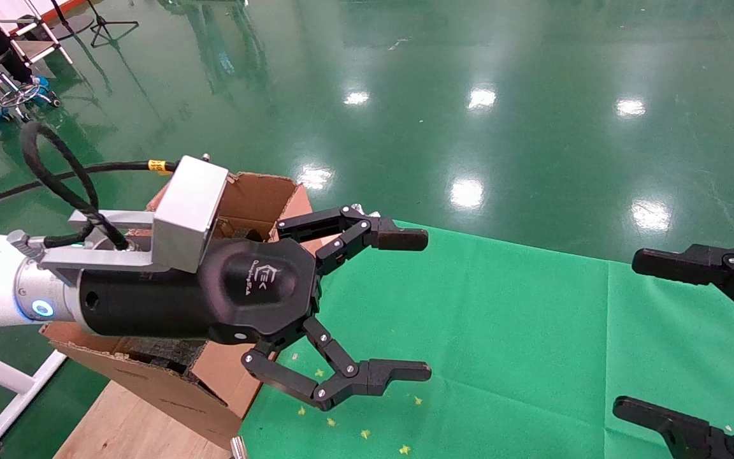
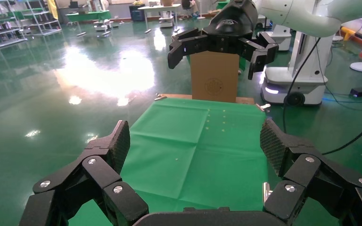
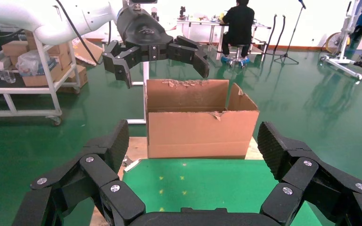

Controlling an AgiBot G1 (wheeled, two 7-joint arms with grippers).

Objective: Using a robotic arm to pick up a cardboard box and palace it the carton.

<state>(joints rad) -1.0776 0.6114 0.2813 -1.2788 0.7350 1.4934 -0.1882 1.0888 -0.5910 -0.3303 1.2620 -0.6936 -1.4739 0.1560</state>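
My left gripper (image 1: 419, 305), on the white arm with the blue-lit ring, hangs open and empty over the near edge of the large brown carton (image 1: 265, 197), its fingers reaching over the green cloth (image 1: 501, 331). The right wrist view shows it above the carton (image 3: 200, 134). My right gripper (image 1: 631, 335) is open and empty over the cloth's right end. A smaller upright brown cardboard box (image 2: 214, 89) with a round mark on its face stands at the table's far end behind the right gripper (image 2: 213, 66). It is out of the head view.
The wooden table (image 1: 131, 427) carries the cloth and the carton. The glossy green floor surrounds it. A seated person (image 3: 239, 23), shelves (image 3: 33, 52) and stands are in the background. A white robot base (image 2: 292, 84) stands beyond the table's end.
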